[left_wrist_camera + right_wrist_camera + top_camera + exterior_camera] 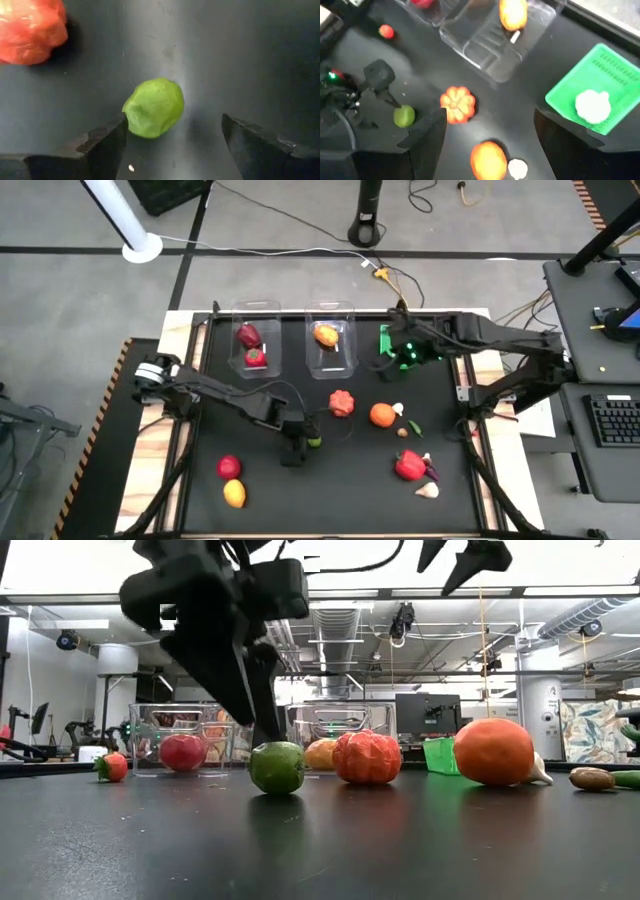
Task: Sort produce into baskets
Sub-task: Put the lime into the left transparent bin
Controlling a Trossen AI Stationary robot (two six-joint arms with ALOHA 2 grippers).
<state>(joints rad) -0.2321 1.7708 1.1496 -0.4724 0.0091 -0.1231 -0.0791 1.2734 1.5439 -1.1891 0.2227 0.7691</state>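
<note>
Left gripper (300,448) low centre of high view, jaws apart astride lime green fruit (153,107) on table (350,490); fruit hugs one finger, so centre first, then close; right gripper (405,352) open above green basket (592,90).

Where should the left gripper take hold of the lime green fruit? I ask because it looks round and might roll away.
Grip the lime green fruit across its widest middle, coming straight down from above. It sits free on the table, and the left gripper is open with a finger on either side of it. Centre first; one finger looks nearer.
</note>
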